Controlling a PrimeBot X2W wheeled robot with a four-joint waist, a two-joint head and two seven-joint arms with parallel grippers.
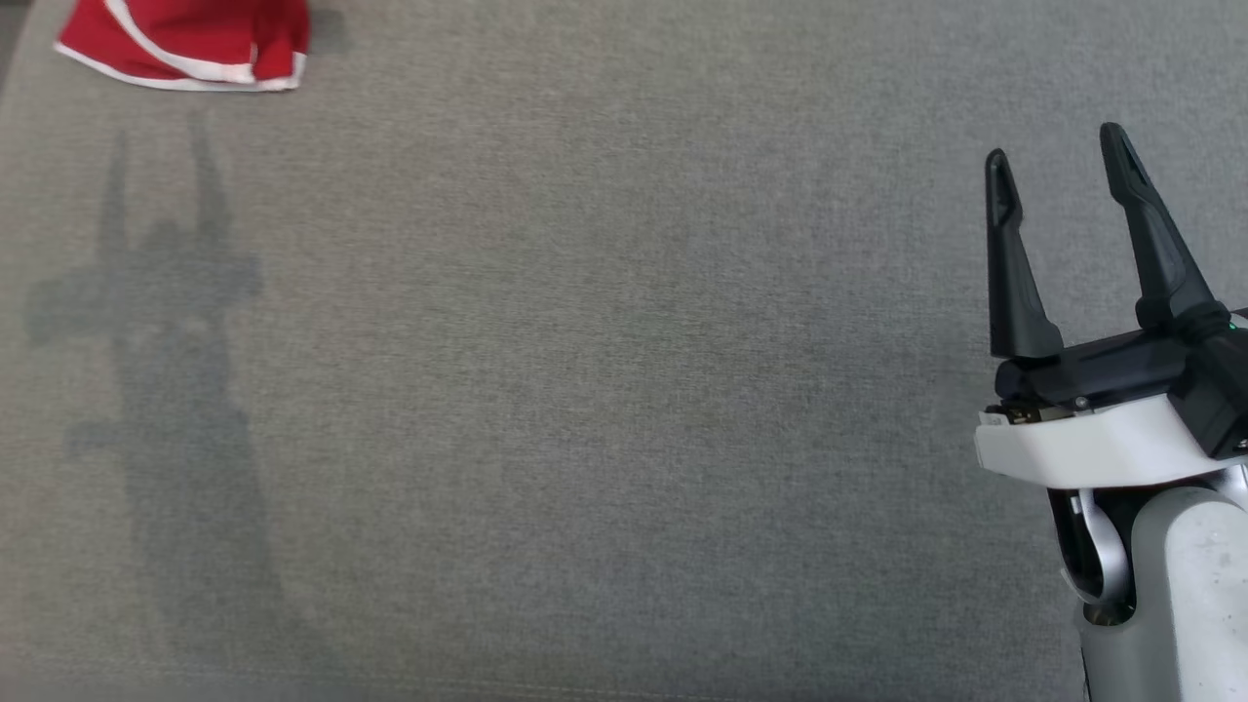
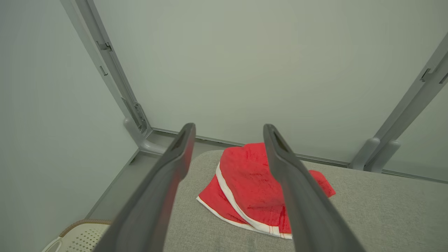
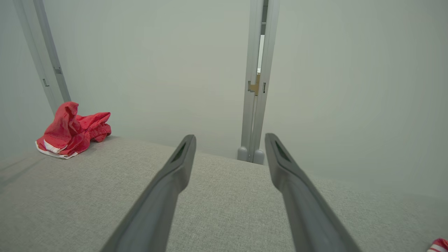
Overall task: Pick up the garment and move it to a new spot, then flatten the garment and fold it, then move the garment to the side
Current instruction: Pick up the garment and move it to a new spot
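Garment (image 2: 252, 182) just ahead of left pincer (image 2: 228, 127), well apart from right pincer (image 1: 1054, 144).

My left gripper (image 2: 228, 126) hangs with jaws spread wide and empty, fingers aimed at the garment (image 2: 245, 182), while my right gripper (image 1: 1054, 146), equally spread and empty on its pale forearm (image 1: 1185, 585), sits well right of it.

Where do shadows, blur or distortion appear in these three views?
Head view: soft gripper-shaped shadow on the grey surface, lighting even. Left wrist view: left gripper blurred near the lens, garment sharp. Right wrist view: right gripper likewise soft-edged.
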